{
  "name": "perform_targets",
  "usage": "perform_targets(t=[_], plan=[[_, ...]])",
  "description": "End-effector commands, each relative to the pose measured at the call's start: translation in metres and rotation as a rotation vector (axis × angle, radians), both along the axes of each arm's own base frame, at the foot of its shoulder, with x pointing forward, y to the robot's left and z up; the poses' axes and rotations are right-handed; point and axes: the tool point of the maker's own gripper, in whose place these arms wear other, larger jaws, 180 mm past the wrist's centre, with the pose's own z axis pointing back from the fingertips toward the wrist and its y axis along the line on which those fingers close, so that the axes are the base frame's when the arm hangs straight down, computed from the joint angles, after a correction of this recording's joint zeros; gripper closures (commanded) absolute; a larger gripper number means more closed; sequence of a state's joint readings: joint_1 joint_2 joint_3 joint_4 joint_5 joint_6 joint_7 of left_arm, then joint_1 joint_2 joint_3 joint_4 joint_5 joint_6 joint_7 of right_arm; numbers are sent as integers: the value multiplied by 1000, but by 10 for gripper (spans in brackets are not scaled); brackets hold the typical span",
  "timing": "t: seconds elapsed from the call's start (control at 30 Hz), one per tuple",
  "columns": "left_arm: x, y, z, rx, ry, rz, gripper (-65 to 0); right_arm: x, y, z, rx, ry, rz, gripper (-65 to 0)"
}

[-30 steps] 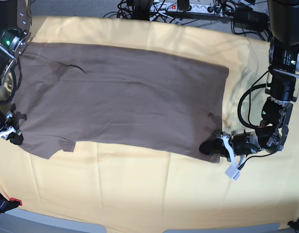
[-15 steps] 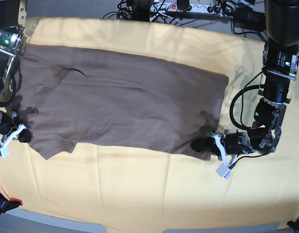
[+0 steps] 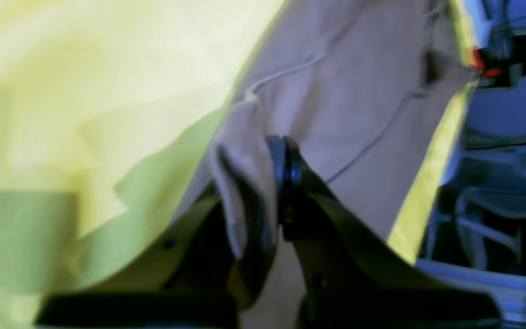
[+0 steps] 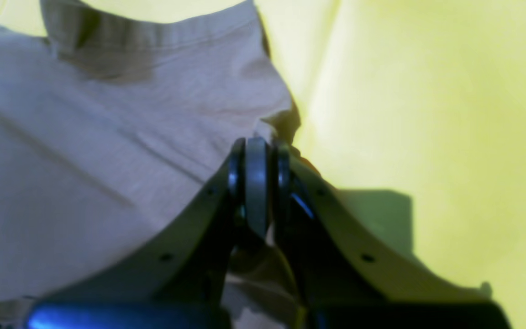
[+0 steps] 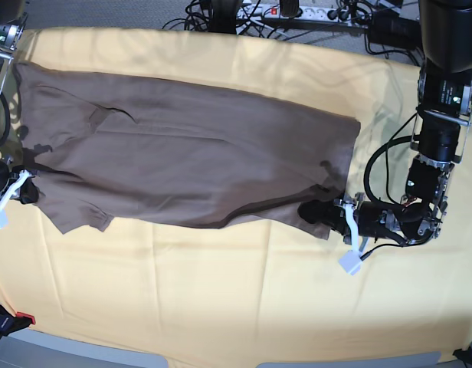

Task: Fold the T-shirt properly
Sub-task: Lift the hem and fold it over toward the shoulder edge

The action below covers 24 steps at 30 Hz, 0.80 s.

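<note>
The T-shirt [image 5: 190,157] was found spread on the yellow cloth [image 5: 221,307], its long axis running across the base view from one arm to the other. The left gripper [image 5: 322,215] was placed at the near hem corner on that view's right; in the left wrist view its jaws were seen closed on a bunched fold of the T-shirt [image 3: 244,183]. The right gripper [image 5: 21,188] was placed at the opposite near edge, by the sleeve, and in the right wrist view its jaws were seen pressed together on the edge of the T-shirt [image 4: 107,137]. Each arm was thus nearest its own end of the near edge, with the garment's body lying beyond both grippers toward the far side. The near edge between them was observed sagging slightly off the cloth. It was judged that the coming move would carry this edge toward the base view's far side, across the short axis.
</note>
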<state>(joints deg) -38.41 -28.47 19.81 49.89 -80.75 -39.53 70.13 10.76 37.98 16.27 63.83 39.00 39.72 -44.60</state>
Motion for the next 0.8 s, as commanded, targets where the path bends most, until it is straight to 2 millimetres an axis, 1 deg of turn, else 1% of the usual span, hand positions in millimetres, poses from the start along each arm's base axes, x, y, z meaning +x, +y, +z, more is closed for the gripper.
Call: perform_targets(t=[0.0,0.13,0.27,0.43,0.6,0.77], plan=[[11,5,24,-21,-56,0,0,8,-12,24,-28,-57,-1,0],[9,22,29,-10,-55,13,0,3,-17,23,-29,-49,-4,0],[3,35,25,33,-34,6,0,3,-16,23,-28,-50,-4,0],[-3,37,21,62,-12,-22,0,3,-17,22,-31,-46,-3,0],[-9,33,23,89,-21,-73,0,-1,-17,18,-32,-32,-3,0],[-15,19,37,104,-83,-144,0,-5,-17,14,-37,0,-2,0]])
